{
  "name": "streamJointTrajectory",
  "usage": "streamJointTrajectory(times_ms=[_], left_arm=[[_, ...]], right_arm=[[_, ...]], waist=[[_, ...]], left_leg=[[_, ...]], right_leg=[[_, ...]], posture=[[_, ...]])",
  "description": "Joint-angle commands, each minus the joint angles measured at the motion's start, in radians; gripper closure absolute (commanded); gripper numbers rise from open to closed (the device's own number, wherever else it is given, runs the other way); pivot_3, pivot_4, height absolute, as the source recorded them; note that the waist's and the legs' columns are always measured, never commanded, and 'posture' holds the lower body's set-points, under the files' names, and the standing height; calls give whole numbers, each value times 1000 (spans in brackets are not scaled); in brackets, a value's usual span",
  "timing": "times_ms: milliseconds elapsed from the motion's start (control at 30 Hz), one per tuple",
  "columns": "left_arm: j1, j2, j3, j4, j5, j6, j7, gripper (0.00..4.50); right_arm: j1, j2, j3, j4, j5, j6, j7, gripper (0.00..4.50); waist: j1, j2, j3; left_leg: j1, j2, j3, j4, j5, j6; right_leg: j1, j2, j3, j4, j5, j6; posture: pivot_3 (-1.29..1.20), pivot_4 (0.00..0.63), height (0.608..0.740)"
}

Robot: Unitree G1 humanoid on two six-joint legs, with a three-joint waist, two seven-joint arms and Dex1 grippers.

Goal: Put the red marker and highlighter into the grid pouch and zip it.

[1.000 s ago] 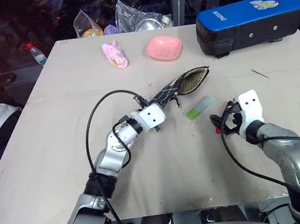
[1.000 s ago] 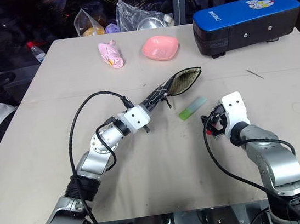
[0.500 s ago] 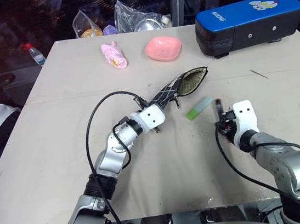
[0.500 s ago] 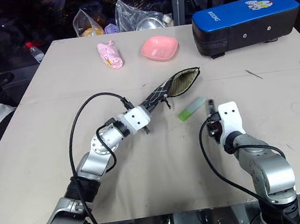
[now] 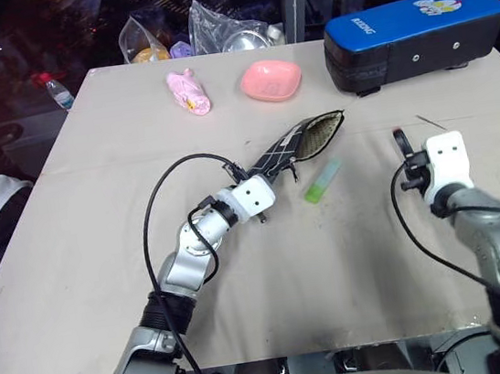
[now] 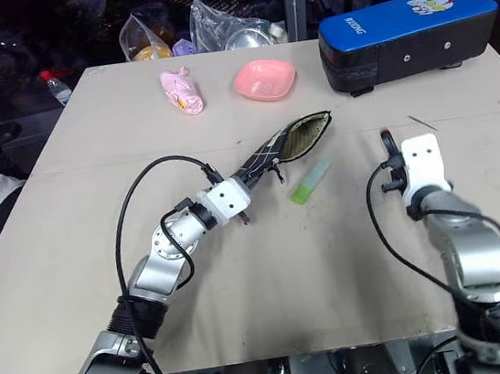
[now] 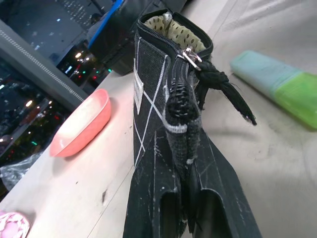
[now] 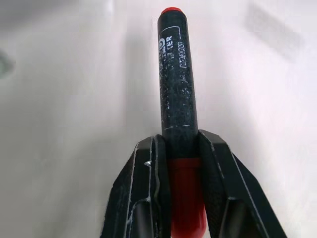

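Now the right gripper [image 8: 179, 163] is clamped on the red marker [image 8: 177, 104]: in the right wrist view both black fingers press the barrel where the black body meets the red cap, and the black barrel sticks out past the fingertips to a small red end. In the left eye view that gripper sits at the right of the frame, with the marker [image 5: 400, 143] poking out toward the top of the picture, clear of the table [image 5: 116, 149].

Near the middle of the left eye view, the left gripper [image 5: 271, 168] is closed tight on the grid pouch [image 5: 304, 140]. The left wrist view shows its two fingers pinching the pouch's zipper edge, with the pouch [image 7: 151, 74] held on edge, its mouth gaping at the far end to show a pale dotted lining, and the black pull cord [image 7: 223, 91] hanging beside the zipper slider.

The highlighter [image 5: 322, 180] lies flat on the table just below and to the right of the open pouch mouth, between the two grippers and touching neither. It is nearer the left gripper and well apart from the right one.

Toward the top of the frame stand a pink bowl [image 5: 270, 80], a pink wrapped item [image 5: 189, 93] and a black case with a blue top [image 5: 415, 36].
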Motion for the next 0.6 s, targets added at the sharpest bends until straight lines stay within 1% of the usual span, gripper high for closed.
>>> streamJointTrajectory(times_ms=[33,133,167,233,267,367,467,600], left_arm=[[-3,-7,14,-46,-14,-7,10,4500],[-9,-8,15,-39,-13,-10,9,4500],[-11,-8,14,-40,-13,-13,8,4500],[-18,-10,11,-35,-12,-18,4,4500],[-21,-10,8,-36,-11,-20,3,4500],[-23,-13,1,-40,-7,-25,0,4500],[-18,-12,-3,-51,-5,-29,-5,4500],[-6,1,-2,-74,-7,-29,-15,4500]], right_arm=[[-53,-155,87,76,-53,-336,217,4225],[-107,-277,166,186,-125,-582,343,4225],[-152,-326,213,247,-178,-707,387,4225],[-222,-373,272,348,-242,-872,444,4225],[-267,-375,296,401,-269,-935,452,4225],[-367,-342,343,525,-306,-1043,477,4225],[-437,-299,374,613,-338,-1125,487,4225],[-521,-276,429,724,-419,-1260,494,4225]], waist=[[1,0,0],[3,0,0],[4,-1,1],[3,-1,2],[3,-1,2],[3,-1,2],[6,-1,2],[7,0,4]], left_leg=[[0,0,-1,0,0,0],[0,1,-1,0,0,0],[0,1,-1,0,0,0],[0,0,1,1,0,-1],[0,0,2,1,1,-1],[1,0,2,1,2,-4],[1,1,2,1,3,-4],[0,1,5,1,3,-5]], right_leg=[[0,1,0,0,0,0],[0,2,-1,0,0,0],[0,1,-1,0,0,0],[0,1,0,0,0,0],[0,0,1,0,0,0],[0,0,2,0,0,0],[0,1,1,0,0,0],[0,0,1,0,0,0]], posture=[[0,150,740],[0,150,740],[0,150,740],[0,150,740],[0,150,740],[0,150,740],[0,150,740],[0,150,740]])
